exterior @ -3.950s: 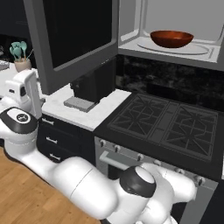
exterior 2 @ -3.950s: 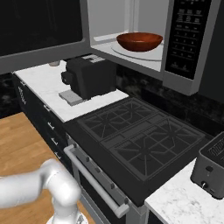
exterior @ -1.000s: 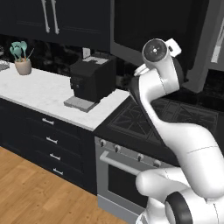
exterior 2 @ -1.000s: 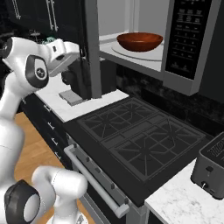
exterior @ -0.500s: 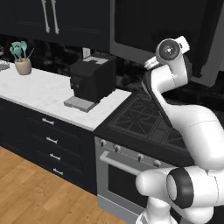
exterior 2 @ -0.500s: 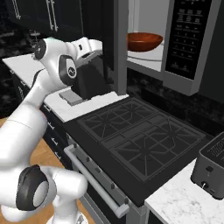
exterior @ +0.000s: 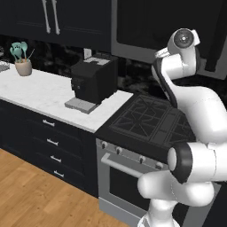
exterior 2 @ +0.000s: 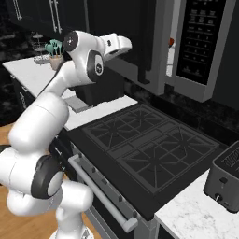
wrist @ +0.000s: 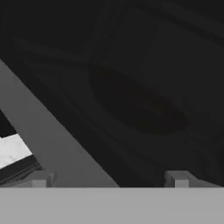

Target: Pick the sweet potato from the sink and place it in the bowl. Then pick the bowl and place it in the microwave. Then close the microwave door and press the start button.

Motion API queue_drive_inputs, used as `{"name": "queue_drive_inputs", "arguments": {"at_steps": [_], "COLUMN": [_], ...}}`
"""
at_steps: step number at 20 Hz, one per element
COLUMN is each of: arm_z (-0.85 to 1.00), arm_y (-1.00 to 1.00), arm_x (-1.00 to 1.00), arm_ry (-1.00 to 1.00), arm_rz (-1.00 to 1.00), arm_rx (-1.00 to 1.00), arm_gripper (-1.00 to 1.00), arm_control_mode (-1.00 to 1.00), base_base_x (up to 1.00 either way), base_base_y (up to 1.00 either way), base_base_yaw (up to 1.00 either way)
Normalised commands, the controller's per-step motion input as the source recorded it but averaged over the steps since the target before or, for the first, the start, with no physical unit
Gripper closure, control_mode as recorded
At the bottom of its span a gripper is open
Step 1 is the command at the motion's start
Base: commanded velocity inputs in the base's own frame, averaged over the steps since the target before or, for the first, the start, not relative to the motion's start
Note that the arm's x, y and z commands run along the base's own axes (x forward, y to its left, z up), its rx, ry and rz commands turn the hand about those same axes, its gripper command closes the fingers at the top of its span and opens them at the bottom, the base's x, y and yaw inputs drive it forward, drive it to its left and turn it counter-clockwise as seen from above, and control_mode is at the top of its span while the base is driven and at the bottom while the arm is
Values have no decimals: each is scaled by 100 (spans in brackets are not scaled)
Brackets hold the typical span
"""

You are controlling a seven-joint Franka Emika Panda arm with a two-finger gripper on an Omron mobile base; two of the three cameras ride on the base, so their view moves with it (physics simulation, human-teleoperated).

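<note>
Two fingertips (wrist: 177,178) rise far apart at the bottom of my hand view, so I read the gripper (wrist: 107,179) as spread, holding nothing. It faces the dark glass of the microwave door (wrist: 131,78), with the door's grey frame (wrist: 48,140) slanting across the lower left. Through the glass I make out a dim reddish oval, probably the bowl (wrist: 140,103), though it is too murky to be sure.

From the right base view the door (exterior 2: 119,32) stands nearly shut against the microwave (exterior 2: 186,46), leaving a narrow gap where a sliver of red (exterior 2: 171,42) shows beside the control panel (exterior 2: 201,39). The arm's hand (exterior 2: 116,45) lies against the door's outer face. Below are the black stove (exterior 2: 144,144), a toaster (exterior 2: 227,179) on the white counter at right, and a coffee machine behind the arm.

In the left base view the coffee machine (exterior: 93,82) sits on the counter (exterior: 40,91), well clear of the arm, with a utensil pot (exterior: 22,60) farther left.
</note>
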Motion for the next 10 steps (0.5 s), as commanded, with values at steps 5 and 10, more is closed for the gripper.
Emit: {"name": "queue_drive_inputs", "arguments": {"at_steps": [5, 10], "arm_z": [0, -45], "arm_y": [-48, -40], "arm_x": [54, 92], "arm_ry": [-4, -1], "arm_rz": [0, 0], "arm_rx": [0, 0], "arm_gripper": [-100, -100], "arm_control_mode": [-100, -100], "base_base_x": [0, 0], "base_base_y": [0, 0], "base_base_yaw": [0, 0]}}
